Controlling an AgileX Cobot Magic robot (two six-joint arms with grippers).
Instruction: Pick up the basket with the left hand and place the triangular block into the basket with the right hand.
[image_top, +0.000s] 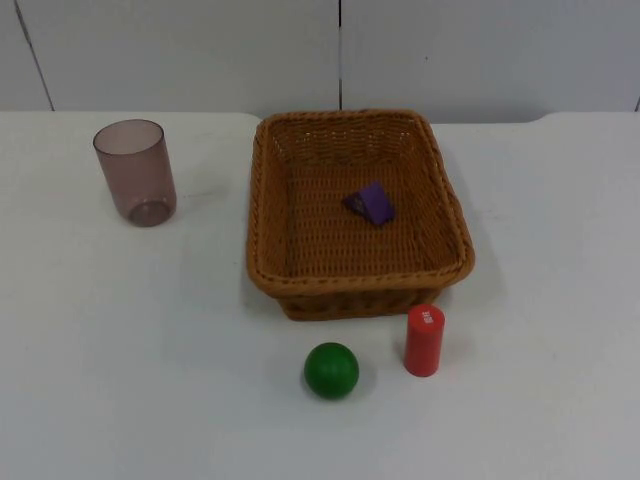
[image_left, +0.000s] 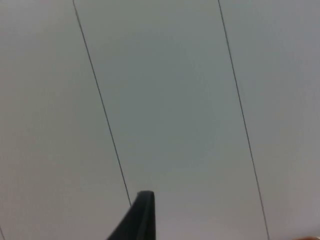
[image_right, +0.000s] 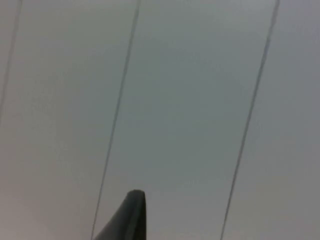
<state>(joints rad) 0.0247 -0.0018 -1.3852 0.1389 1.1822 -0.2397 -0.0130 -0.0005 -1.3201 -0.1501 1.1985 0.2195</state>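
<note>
Red wooden cylinder block (image_top: 424, 340), upright on the white bench (image_top: 150, 350): small white marking on its top face, characters too small to read. No other text, label, brand or number legible.

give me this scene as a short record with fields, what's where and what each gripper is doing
basket: wicker, resting on the white table, mid table
triangular block: purple, lying inside the basket
cup: translucent, upright, to the picture's left of the basket
green ball: on the table in front of the basket
red cylinder: upright, beside the ball, near the basket's front corner
left gripper: faces the grey partition wall, holds nothing seen
right gripper: faces the wall too, moving
task state: block already in basket
</note>
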